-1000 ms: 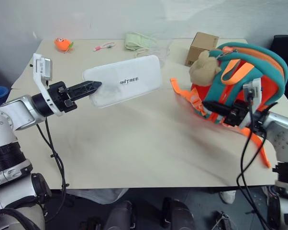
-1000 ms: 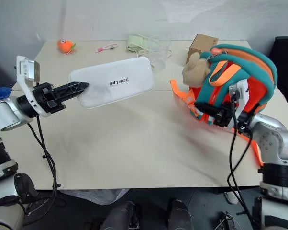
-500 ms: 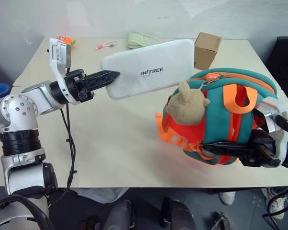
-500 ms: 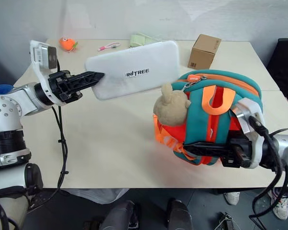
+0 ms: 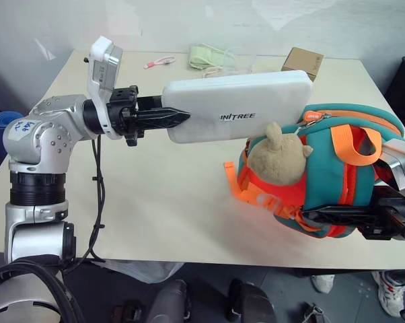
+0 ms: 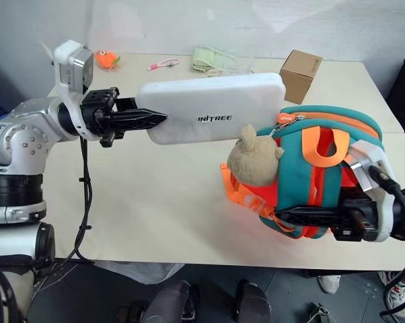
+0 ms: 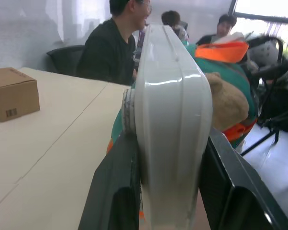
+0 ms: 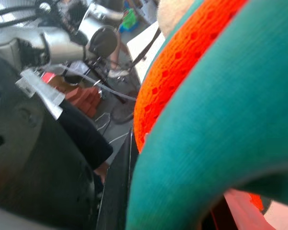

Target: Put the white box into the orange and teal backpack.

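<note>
Your left gripper [image 5: 177, 119] is clamped on one short end of the white box [image 5: 246, 114], holding it level above the table [image 5: 155, 202] with its long axis pointing straight at the orange and teal backpack [image 5: 330, 175]. The right gripper [image 5: 323, 217] is pinched shut on the backpack's lower edge, propping it up. The box's far end sits right by the top zipper, but I can't tell if the backpack is open or what's inside.

Orange and teal backpack [image 5: 323, 171]: bare table [image 5: 155, 202] to its left gives passage. White box [image 5: 236, 114] spans above-left, touching the plush bear [image 5: 278, 158]. Cardboard box [image 5: 303, 62] behind.
</note>
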